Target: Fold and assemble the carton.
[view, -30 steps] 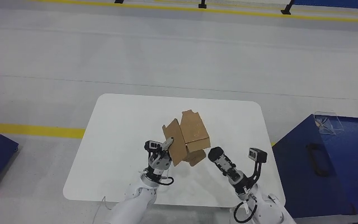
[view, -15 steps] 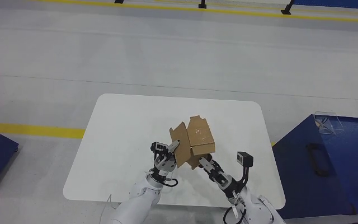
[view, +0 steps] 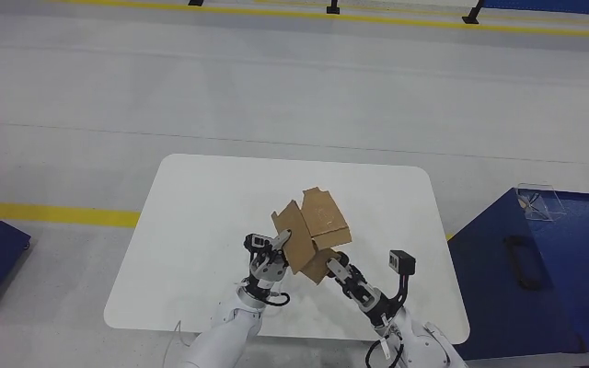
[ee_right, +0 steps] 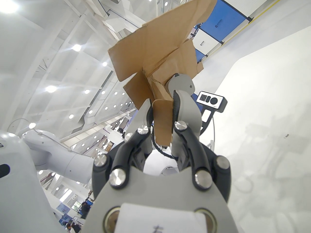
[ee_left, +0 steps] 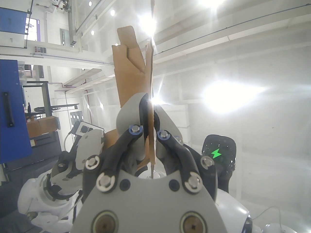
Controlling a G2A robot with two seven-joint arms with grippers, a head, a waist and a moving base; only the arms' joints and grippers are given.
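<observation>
One carton (view: 313, 225), flaps splayed, pinched by left gripper (ee_left: 148, 109), right gripper (ee_right: 162, 103)

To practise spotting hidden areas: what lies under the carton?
The left claw and right claw hold the carton by its lower flaps above the white table. Tabletop directly beneath is covered.

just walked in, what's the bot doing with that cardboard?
Both arms are holding the carton up over the white table. The left gripper has its fingers shut on the edge of one flat panel, and the right gripper is shut on a small flap at the carton's underside. The carton is only partly folded: panels and flaps splay out at different angles, and it is not yet a closed box.
</observation>
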